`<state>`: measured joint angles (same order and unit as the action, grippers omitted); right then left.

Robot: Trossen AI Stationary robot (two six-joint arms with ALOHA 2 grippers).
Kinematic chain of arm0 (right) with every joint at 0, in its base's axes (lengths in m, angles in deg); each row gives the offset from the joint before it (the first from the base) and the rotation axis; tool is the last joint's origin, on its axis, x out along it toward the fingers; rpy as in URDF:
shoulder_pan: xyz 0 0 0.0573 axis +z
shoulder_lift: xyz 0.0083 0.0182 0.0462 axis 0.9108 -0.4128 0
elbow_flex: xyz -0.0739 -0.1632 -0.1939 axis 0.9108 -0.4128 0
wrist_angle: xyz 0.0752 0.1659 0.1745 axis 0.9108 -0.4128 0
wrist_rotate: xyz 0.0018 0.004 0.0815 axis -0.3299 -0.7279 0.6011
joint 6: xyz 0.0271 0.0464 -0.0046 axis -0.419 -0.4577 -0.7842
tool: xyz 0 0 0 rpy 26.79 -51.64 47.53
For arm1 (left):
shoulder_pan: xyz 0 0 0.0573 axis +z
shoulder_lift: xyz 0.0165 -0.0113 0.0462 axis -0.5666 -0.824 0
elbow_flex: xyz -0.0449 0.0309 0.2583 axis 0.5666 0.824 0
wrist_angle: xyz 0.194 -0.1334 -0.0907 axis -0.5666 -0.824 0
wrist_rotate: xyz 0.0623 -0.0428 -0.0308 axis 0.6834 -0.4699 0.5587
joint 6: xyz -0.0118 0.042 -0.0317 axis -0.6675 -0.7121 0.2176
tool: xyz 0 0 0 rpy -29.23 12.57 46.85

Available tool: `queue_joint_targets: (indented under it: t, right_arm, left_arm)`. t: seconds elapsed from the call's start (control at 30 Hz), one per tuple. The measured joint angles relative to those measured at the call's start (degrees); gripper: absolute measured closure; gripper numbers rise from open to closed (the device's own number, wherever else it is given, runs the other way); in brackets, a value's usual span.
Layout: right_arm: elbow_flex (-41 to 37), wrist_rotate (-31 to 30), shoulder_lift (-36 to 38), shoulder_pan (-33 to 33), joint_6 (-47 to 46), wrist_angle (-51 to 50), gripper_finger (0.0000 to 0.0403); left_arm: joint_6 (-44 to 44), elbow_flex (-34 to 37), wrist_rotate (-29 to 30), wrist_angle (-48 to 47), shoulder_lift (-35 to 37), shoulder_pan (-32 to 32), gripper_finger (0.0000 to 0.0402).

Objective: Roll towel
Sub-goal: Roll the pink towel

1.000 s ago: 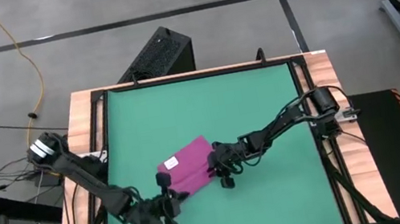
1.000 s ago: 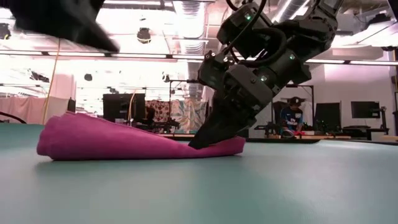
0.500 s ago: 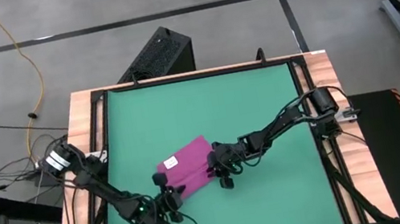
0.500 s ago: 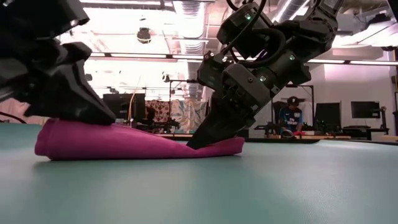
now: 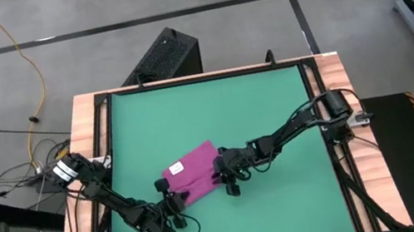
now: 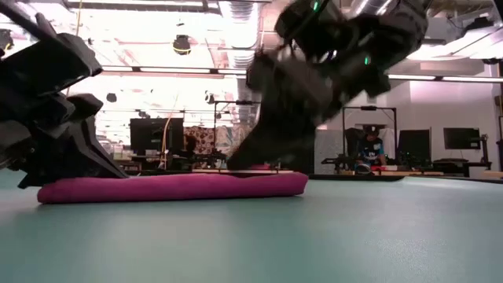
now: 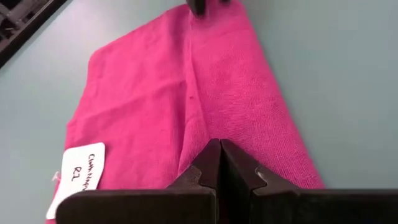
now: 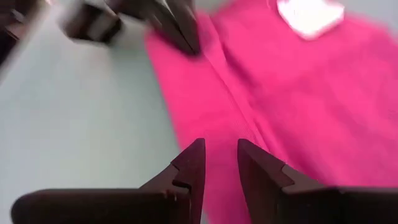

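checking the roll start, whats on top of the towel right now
A white tag lies on the towel, and the shut left gripper presses its near edge. Anything under the folded layers is covered.

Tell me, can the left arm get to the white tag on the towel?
Probably yes. The left gripper, fingers shut, sits at the towel's edge, and the white tag lies uncovered close beside it.

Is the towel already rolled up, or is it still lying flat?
Still flat, not rolled. In the low view the towel is a low strip on the table; the left wrist view shows only one fold line along it.
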<state>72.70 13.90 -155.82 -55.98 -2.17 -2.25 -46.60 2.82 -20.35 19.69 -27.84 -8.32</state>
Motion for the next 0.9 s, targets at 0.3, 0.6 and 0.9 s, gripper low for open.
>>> queue_joint_targets:
  t: [0.3,0.6,0.9]
  right_arm:
    - [0.41,-8.09,3.01,-2.80,8.90,-0.05,0.0287]
    - [0.37,-7.56,-2.51,-8.31,11.56,-2.63,0.0287]
    - [0.77,-13.81,-1.51,-5.41,2.25,-16.86,0.0287]
  left_arm:
    - [1.87,1.66,-2.04,0.29,0.11,-0.04,0.0401]
    - [0.89,1.70,-2.84,0.19,0.10,-0.04,0.0401]
    - [-8.69,-0.79,-4.76,-0.28,0.09,0.30,0.0401]
